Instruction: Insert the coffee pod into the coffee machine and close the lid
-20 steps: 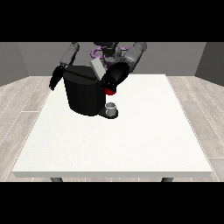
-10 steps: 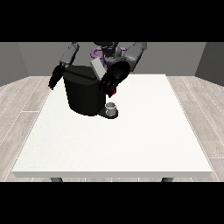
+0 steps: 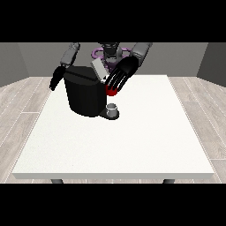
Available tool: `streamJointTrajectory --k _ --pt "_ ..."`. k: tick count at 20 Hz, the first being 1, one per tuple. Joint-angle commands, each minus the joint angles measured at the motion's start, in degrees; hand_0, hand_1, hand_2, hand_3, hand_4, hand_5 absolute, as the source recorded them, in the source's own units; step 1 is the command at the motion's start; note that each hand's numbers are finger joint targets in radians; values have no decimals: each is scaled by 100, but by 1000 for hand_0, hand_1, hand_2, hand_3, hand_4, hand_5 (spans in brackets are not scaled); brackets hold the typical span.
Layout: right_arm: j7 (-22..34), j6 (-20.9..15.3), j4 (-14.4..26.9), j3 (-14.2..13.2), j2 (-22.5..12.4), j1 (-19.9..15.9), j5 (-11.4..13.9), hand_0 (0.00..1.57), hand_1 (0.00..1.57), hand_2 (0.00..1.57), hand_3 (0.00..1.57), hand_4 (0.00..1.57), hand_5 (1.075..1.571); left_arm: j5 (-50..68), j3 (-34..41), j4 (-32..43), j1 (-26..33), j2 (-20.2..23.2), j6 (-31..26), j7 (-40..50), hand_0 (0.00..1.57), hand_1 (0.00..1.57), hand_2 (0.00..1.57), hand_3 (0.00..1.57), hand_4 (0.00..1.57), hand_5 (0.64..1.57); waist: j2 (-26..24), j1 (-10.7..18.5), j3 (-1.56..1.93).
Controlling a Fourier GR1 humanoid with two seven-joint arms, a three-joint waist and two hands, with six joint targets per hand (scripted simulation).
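Large white bench (image 3: 132,145) on dark legs; pale wood-plank floor (image 3: 17,110) around; plain grey walls (image 3: 26,57) far behind.

A bare indoor room arranged as a test space for a robot. A large white desk (image 3: 132,141) fills the centre of the frame, standing on a floor of pale grey wood-look planks (image 3: 22,114) visible at the left and right edges. Plain grey walls (image 3: 31,62) close the upper left and upper right. The only appliance is a black coffee machine (image 3: 86,95) at the upper centre, with a small grey cup (image 3: 113,108) beside it.
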Motion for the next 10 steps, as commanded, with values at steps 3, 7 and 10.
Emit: streamJointTrajectory --k 3,7,10 --pt "-238 42 469 -338 -68 812 -235 0 0 0 0 0 1571 202 -61 -100 941 -542 -214 2 0 0 0 0 0 1571 -1029 640 -15" --pt "-165 38 537 -288 -23 990 -207 0 0 0 0 0 1571 523 159 -221 1285 -889 -126 4 0 0 282 0 0 1571 -1453 831 -18" --pt "-222 39 677 -461 -135 1175 -274 0 0 0 0 0 1571 1704 1026 -249 1679 -1620 -160 -326 0 0 0 0 198 1571 -1728 1282 -36"
